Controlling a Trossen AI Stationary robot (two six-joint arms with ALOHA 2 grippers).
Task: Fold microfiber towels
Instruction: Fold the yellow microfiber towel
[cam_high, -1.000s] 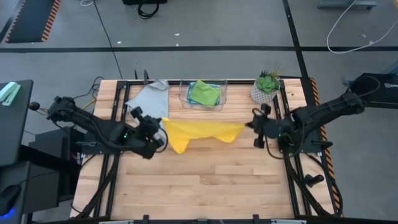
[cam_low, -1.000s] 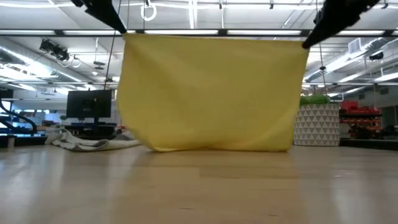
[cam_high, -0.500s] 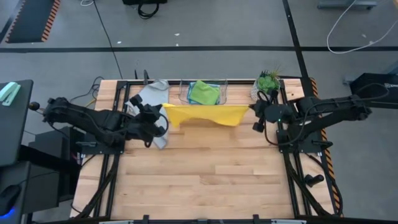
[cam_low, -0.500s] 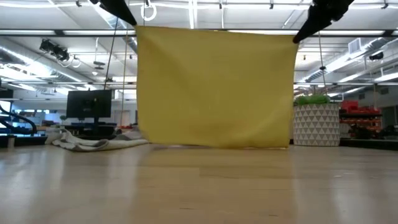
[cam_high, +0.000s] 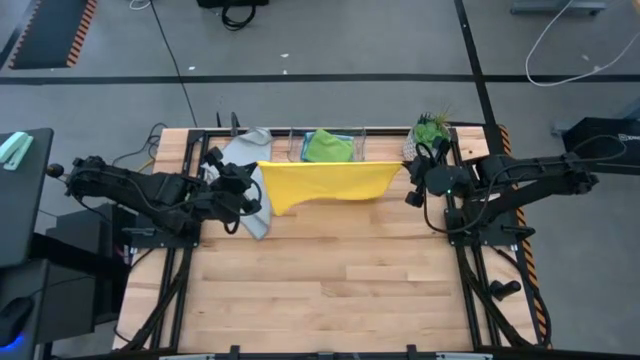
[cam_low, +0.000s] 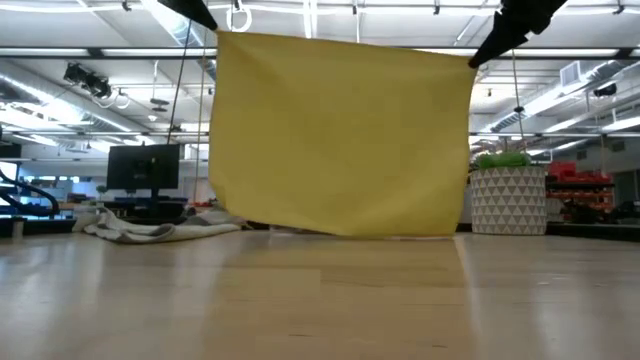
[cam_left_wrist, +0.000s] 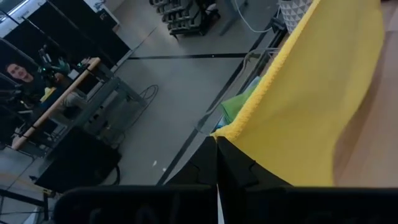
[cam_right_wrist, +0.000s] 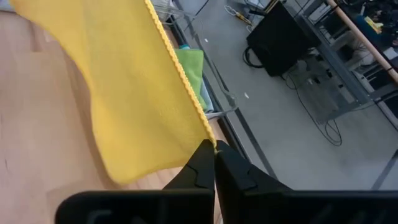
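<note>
The yellow microfiber towel (cam_high: 320, 182) hangs spread out as one flat sheet (cam_low: 340, 135) between my two grippers, above the far middle of the table. My left gripper (cam_high: 256, 176) is shut on its upper left corner and my right gripper (cam_high: 406, 176) on its upper right corner. The grey towel (cam_high: 243, 155) lies crumpled on the table at the far left, behind my left gripper. A green towel (cam_high: 328, 146) lies folded in the clear bin (cam_high: 296, 152) at the far edge, with a strip of light blue beside it. My left gripper (cam_left_wrist: 216, 140) pinches the yellow towel's upper left corner (cam_left_wrist: 229, 129) between its two fingertips, coming from the table's left and slanting slightly down. The towel hangs below, its top edge drawn straight. My right gripper (cam_right_wrist: 214, 147) pinches the upper right corner (cam_right_wrist: 203, 128) at the hemmed edge between its two fingertips, coming from the table's right and slanting down. The sheet hangs flat below the fingers, and its lower edge (cam_low: 340, 232) is just above the table.
A potted plant in a white patterned pot (cam_high: 428, 140) stands at the far right corner, close behind my right gripper. The near half of the wooden table (cam_high: 320, 290) lies bare.
Both grippers have risen and gone toward the table's far edge, carrying the yellow towel. Its trailing lower part has swung in under the top edge, so it now hangs flat in front of the bin.
</note>
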